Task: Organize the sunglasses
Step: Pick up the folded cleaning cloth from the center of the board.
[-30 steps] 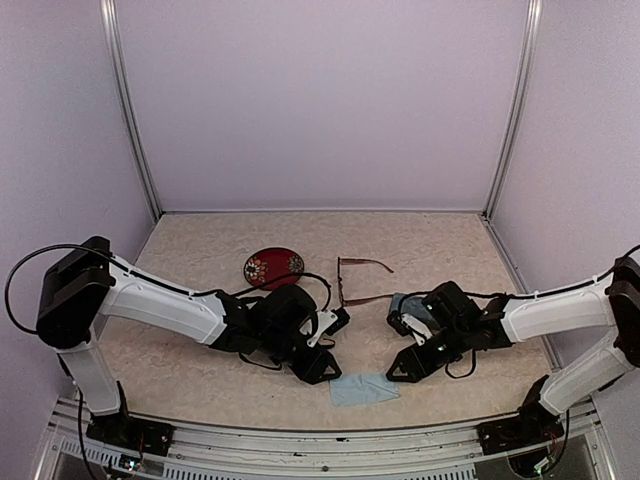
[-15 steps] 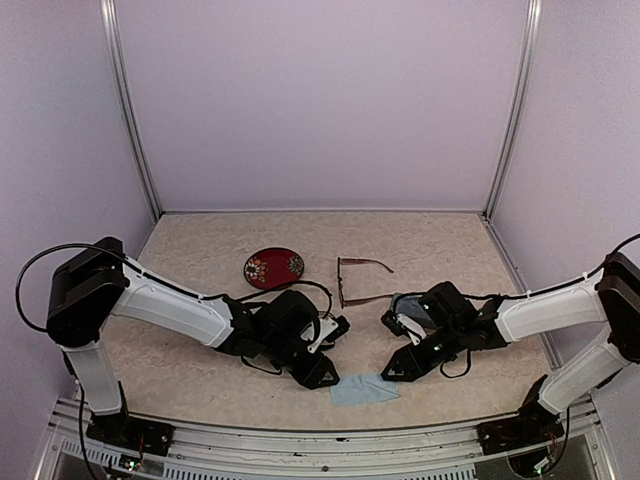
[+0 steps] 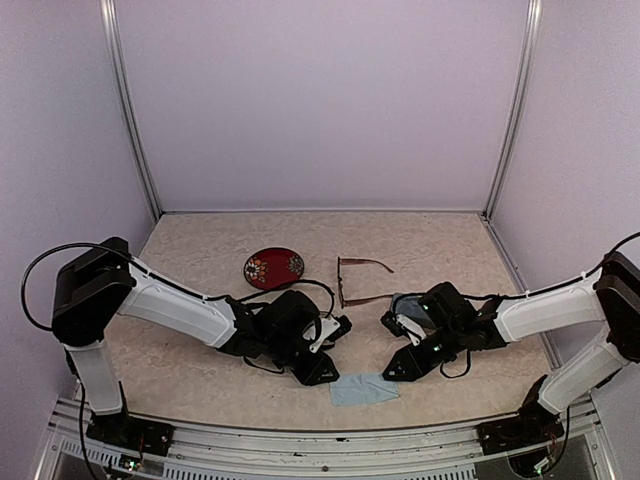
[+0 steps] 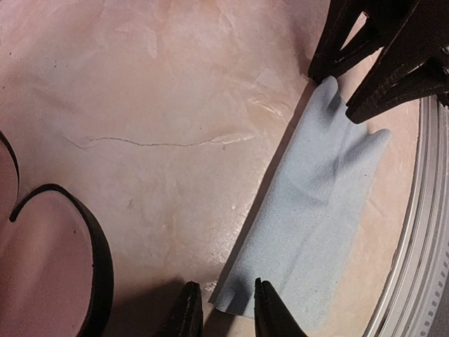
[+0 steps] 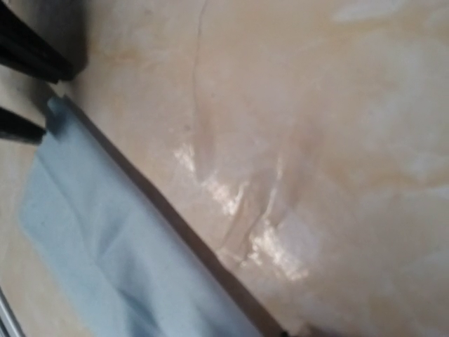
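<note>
The reddish-brown sunglasses [image 3: 362,282] lie unfolded mid-table, beyond both grippers. A slim black frame's rim [image 4: 100,263] with a tinted lens shows at the lower left of the left wrist view; in the top view the left arm hides it. A light-blue cloth [image 3: 365,390] lies near the front edge and also shows in the left wrist view [image 4: 316,203] and the right wrist view [image 5: 105,260]. My left gripper [image 3: 318,372] [image 4: 224,309] is open, its fingertips astride the cloth's near corner. My right gripper [image 3: 393,370] [image 4: 330,95] is open over the cloth's opposite end.
A round red patterned case [image 3: 273,268] sits at the back left. A second light-blue cloth [image 3: 403,302] lies partly under the right arm. The metal front rail [image 4: 421,232] runs just past the cloth. Walls close the sides and back.
Both grippers have crept a little closer to the light-blue cloth, the right one moving left. The sunglasses and case have not moved.
</note>
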You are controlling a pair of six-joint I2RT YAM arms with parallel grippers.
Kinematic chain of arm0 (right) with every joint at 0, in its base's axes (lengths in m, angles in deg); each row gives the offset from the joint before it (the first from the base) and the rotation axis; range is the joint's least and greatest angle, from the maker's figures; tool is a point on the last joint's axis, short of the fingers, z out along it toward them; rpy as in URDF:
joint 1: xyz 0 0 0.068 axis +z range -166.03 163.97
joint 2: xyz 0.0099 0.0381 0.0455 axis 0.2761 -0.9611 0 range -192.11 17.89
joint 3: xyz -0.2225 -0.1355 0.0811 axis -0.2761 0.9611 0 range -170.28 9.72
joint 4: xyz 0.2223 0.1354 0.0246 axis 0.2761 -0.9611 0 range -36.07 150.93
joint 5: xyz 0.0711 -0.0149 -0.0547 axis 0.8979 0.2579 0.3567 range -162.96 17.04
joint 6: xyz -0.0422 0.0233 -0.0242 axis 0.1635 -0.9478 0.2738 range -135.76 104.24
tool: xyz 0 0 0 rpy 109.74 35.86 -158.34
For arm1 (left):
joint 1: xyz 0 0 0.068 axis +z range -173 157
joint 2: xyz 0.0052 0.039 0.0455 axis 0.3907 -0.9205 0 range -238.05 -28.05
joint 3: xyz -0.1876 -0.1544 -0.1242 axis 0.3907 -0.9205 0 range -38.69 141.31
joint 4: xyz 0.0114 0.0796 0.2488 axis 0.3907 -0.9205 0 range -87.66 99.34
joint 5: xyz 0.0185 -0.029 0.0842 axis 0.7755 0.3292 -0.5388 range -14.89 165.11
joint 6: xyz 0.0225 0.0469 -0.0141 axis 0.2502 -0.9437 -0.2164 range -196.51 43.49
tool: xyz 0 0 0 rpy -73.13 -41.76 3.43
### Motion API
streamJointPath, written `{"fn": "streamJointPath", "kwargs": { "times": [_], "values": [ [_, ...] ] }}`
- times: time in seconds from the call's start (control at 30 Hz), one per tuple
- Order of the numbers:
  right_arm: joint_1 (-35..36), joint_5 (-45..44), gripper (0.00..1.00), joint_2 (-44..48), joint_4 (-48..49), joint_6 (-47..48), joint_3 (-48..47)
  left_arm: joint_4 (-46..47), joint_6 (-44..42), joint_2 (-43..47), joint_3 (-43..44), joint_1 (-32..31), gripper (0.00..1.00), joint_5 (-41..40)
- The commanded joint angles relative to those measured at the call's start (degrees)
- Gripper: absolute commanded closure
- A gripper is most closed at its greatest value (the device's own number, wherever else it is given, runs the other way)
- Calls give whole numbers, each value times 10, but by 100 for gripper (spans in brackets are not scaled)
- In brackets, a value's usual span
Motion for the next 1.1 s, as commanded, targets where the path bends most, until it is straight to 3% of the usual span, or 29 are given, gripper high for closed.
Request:
{"fn": "streamJointPath", "kwargs": {
  "times": [0.0,0.57,0.77,1.07],
  "values": [
    [-4,0,66,-12,-3,5,6,-14,-8,-16,1,0,76,20],
    [-4,0,75,-12,-3,9,7,-23,-5,-23,16,-5,94,36],
    [-4,-2,85,-16,5,12,3,-15,2,-24,14,-8,100,35],
    [-4,-1,100,-9,6,24,-5,-9,6,2,5,-9,100,18]
  ]
}}
